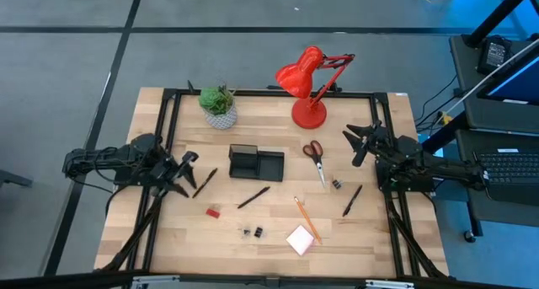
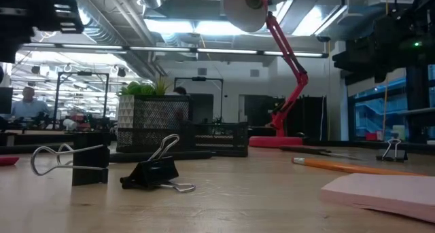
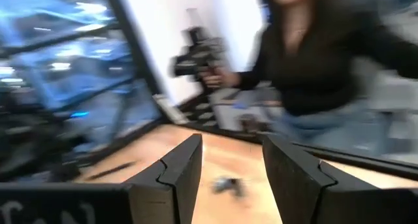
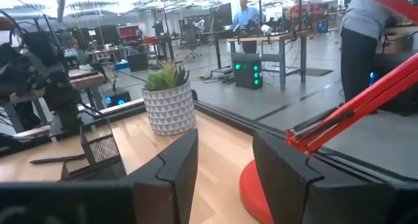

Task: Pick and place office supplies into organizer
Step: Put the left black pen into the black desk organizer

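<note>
**Black organizer unfilled; all supplies loose on the table**

Black mesh organizer [image 1: 256, 163] sits at mid-table, in front of the plant [image 1: 218, 105] and to the left of the red lamp [image 1: 308, 85]. No supply can be seen inside it in the high view.

Supplies, as placed in the high view:
- Scissors [image 1: 316, 157] lie to the right of the organizer, handles toward the lamp.
- One pen [image 1: 253, 197] lies just in front of the organizer; a second [image 1: 205, 182] lies to its left, near the left gripper; a third [image 1: 352, 200] lies near the right edge.
- Pencil [image 1: 305, 218] lies at front right, its near end beside the pink pad [image 1: 301, 239].
- Eraser [image 1: 213, 211] lies at front left.
- Two clips [image 1: 253, 232] sit together at the front; another clip [image 1: 336, 184] sits just right of the scissors' tip.

Left gripper [image 1: 187, 173] hovers over the table's left edge, fingers spread apart and holding nothing. Its wrist view shows bare wood and a small blurred dark item between the fingers [image 3: 173, 178], and a person in a dark top beyond the table.

Right gripper [image 1: 354, 144] hovers over the right edge, level with the scissors, fingers parted and empty. Its wrist view looks past the fingers [image 4: 171, 165] toward the plant and lamp base.
</note>
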